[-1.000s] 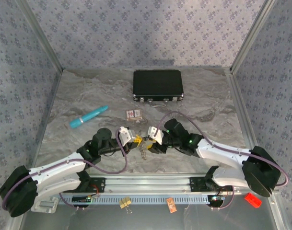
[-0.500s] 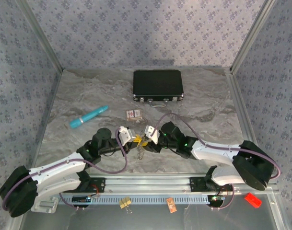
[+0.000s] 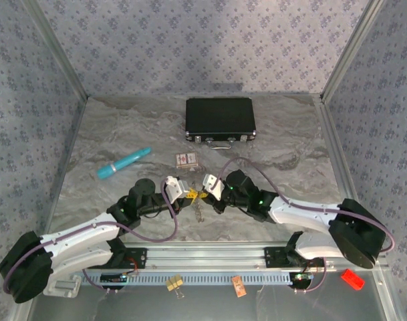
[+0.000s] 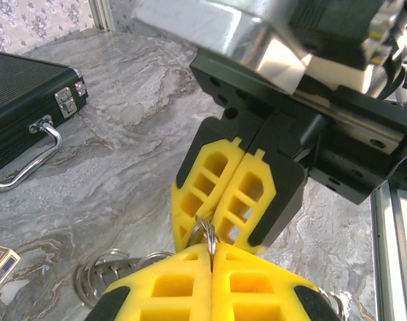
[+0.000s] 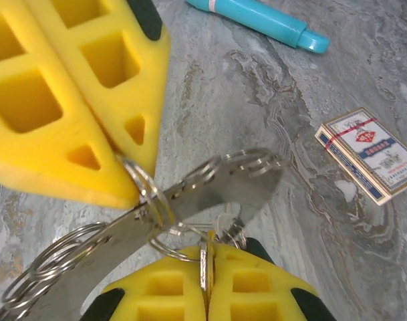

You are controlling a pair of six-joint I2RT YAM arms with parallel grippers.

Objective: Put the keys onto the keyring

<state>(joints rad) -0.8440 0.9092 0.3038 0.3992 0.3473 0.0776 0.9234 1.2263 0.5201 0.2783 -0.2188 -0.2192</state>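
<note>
My two grippers meet tip to tip just in front of the arms' bases. The left gripper [image 3: 190, 194] [image 4: 212, 249] is shut on the keyring [image 4: 208, 234] [image 5: 147, 189], a thin silvery wire loop pinched between its yellow pads. The right gripper [image 3: 207, 195] [image 5: 208, 246] faces it and is shut on a thin flat key [image 5: 204, 259] seen edge-on, which hangs on a small ring. Between the two lies a flat silver metal tag [image 5: 216, 184] with ring clusters at both ends. More metal pieces dangle below the grippers [image 3: 200, 208].
A black case [image 3: 220, 119] [image 4: 19, 93] lies at the back. A red-and-white card box [image 3: 186, 159] [image 5: 367, 154] sits just beyond the grippers. A teal pen [image 3: 124, 162] [image 5: 256, 17] lies to the left. A binder clip [image 3: 174, 283] and a red piece [image 3: 352, 278] rest on the front ledge.
The right gripper moved left up to the left gripper and closed its jaws from open onto the key. The left arm held still, shut on the keyring.
</note>
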